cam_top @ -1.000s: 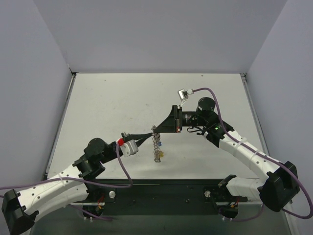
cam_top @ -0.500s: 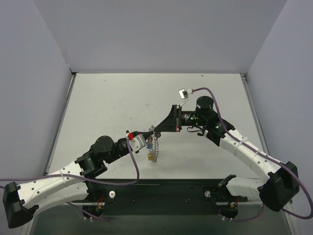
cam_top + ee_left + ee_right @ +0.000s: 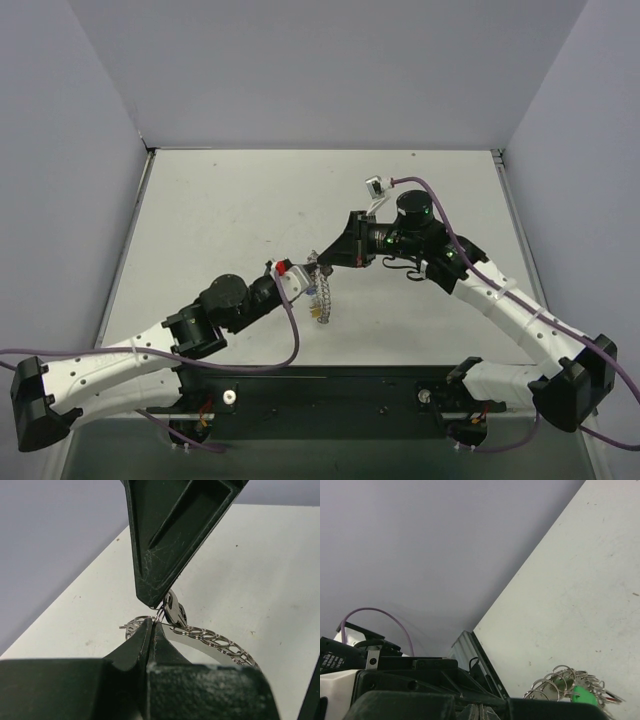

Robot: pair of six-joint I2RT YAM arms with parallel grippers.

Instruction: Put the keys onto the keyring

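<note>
The silvery keyring (image 3: 321, 296) hangs above the table from my right gripper (image 3: 317, 263), which is shut on its top. Its chain-like rim (image 3: 222, 643) shows in the left wrist view, with a small metal key (image 3: 175, 613) dangling beside the right fingers (image 3: 160, 555). My left gripper (image 3: 151, 624) is shut, its tips pinching a small split ring (image 3: 159, 615) at that key. In the top view the left gripper (image 3: 309, 272) meets the right one tip to tip. A yellow-headed key (image 3: 315, 313) hangs low on the ring. A green key (image 3: 583, 696) sits among the small rings (image 3: 555, 682).
The white table (image 3: 220, 210) is bounded by grey walls, with a metal rail (image 3: 470, 647) along its left edge. Purple cables (image 3: 440, 205) loop from both wrists. The black base bar (image 3: 330, 385) runs along the near edge.
My left gripper has turned a little, its tips staying at the top of the keyring. The ring has tilted slightly. The right gripper has barely shifted.
</note>
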